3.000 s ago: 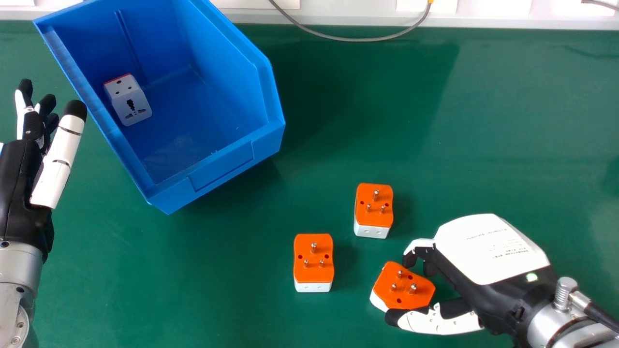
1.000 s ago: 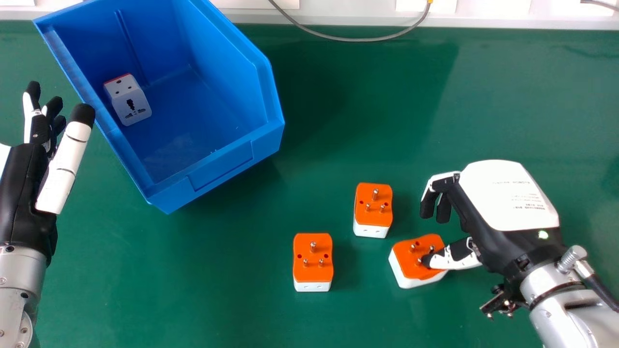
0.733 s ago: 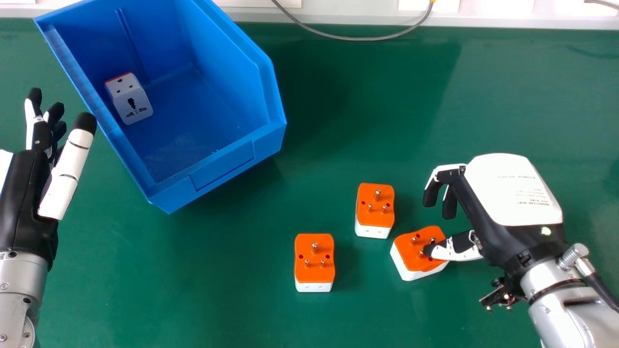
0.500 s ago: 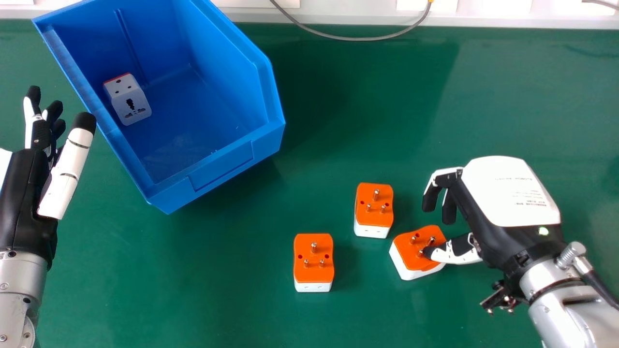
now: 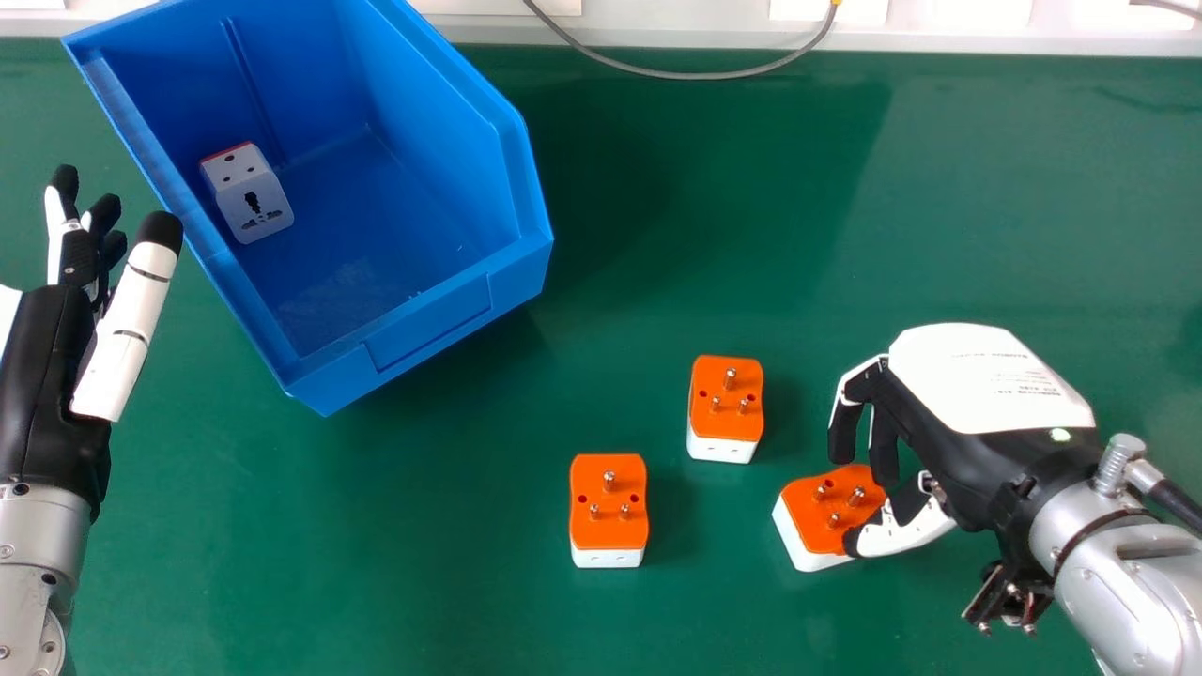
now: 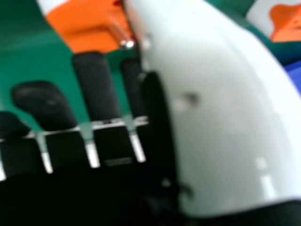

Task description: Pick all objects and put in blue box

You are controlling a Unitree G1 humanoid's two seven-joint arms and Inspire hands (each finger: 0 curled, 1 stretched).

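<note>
Orange-topped adapter (image 5: 809,516) lies left of the nearer right hand (image 5: 967,408), by its fingertips: fingers loosely bent, thumb apart, no pinch.

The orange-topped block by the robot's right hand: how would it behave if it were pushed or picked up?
The orange-topped block looks like hard plastic, so it should stay stiff when gripped. Its boxy shape suggests it would slide or tip rather than roll. The metal pins standing on top might snag the right hand and twist the block.
</note>
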